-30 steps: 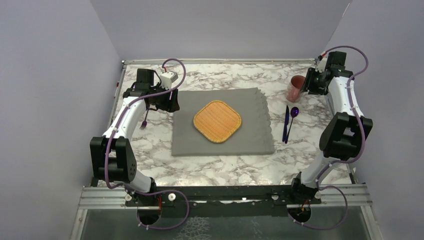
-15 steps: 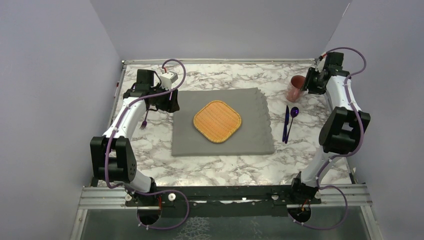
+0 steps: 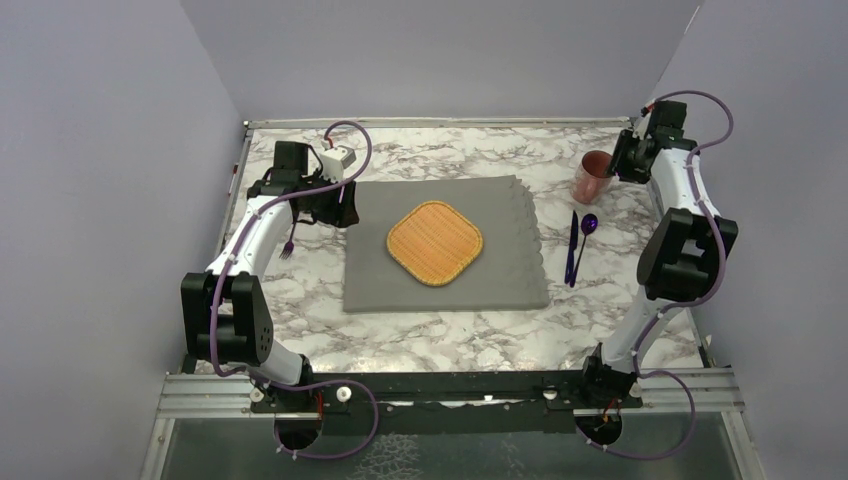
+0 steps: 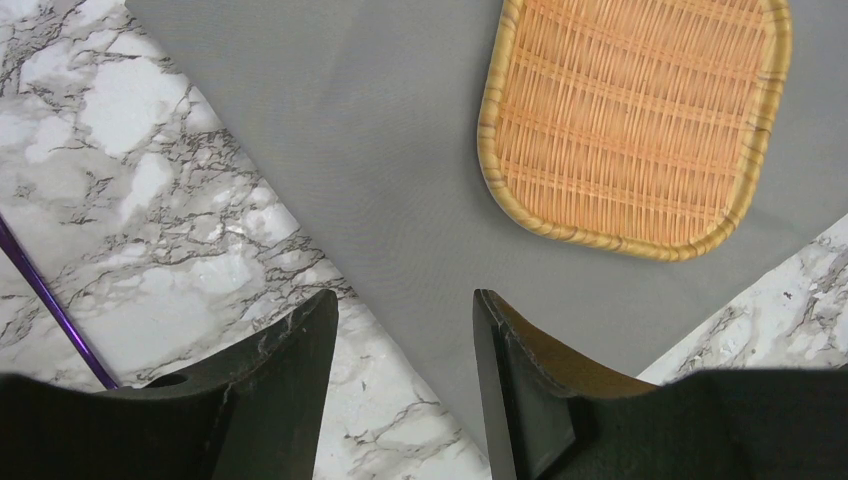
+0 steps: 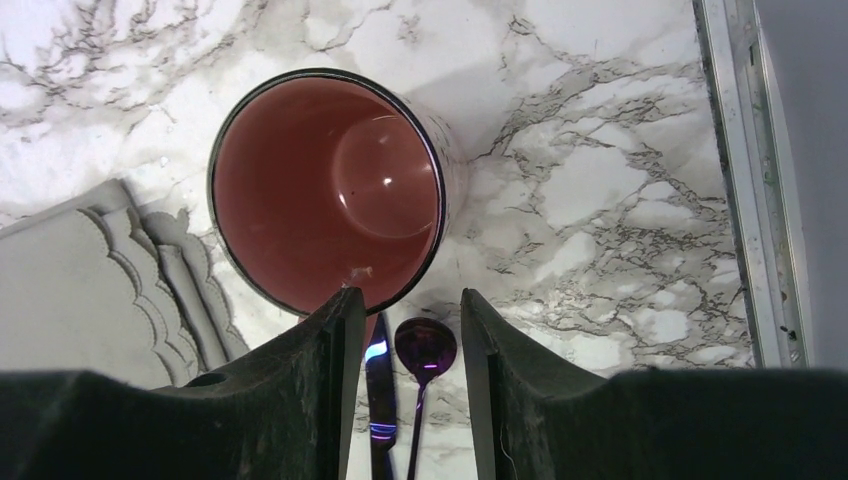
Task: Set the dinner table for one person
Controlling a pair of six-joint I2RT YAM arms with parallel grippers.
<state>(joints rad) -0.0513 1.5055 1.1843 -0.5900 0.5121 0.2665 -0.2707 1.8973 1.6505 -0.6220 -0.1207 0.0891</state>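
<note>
Left claw (image 4: 403, 297) hangs released over the left edge of the grey placemat (image 4: 380, 150). Right claw (image 5: 410, 295), also released, hovers by the red cup (image 5: 320, 180).

The tabletop (image 3: 430, 340) is a large, flat, rectangular slab in a white marble pattern with grey veins, framed by thin metal edging. In the top view it lies level and fills the middle of the frame, narrowing slightly toward its far edge. The left wrist view shows its veined surface at the left and lower right. The right wrist view shows it across the upper frame, with the metal edging at the right.
</note>
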